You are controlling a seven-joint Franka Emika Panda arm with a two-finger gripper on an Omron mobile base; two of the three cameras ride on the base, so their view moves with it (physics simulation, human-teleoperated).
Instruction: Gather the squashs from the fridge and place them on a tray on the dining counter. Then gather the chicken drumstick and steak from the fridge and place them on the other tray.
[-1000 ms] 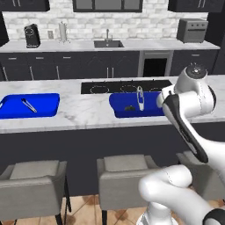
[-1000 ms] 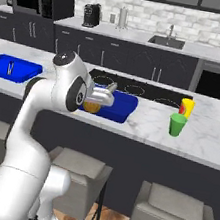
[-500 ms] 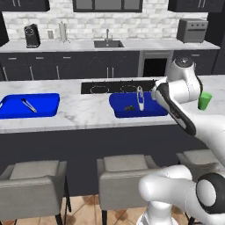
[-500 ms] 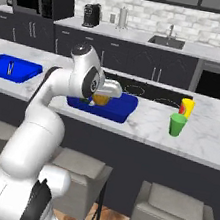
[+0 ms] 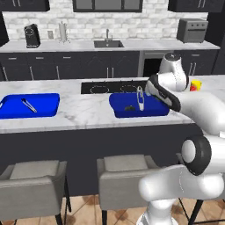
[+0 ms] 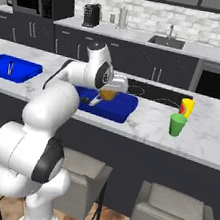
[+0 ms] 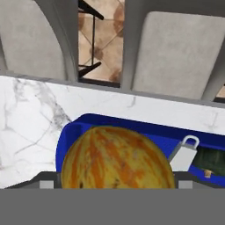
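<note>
The gripper (image 6: 106,94) clasps an orange striped squash (image 7: 116,158) directly over the blue tray (image 7: 145,132) on the dining counter (image 5: 88,113). Beside it lies what seems a darker squash (image 7: 210,162). It should lower gently, then let go clear of that neighbour.

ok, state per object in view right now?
gripper: jaws wide around the squash, over the tray
orange squash: between the jaws, above the near tray
near tray: on the dining counter, holds a dark green item
far tray: on the counter, holds a utensil
</note>
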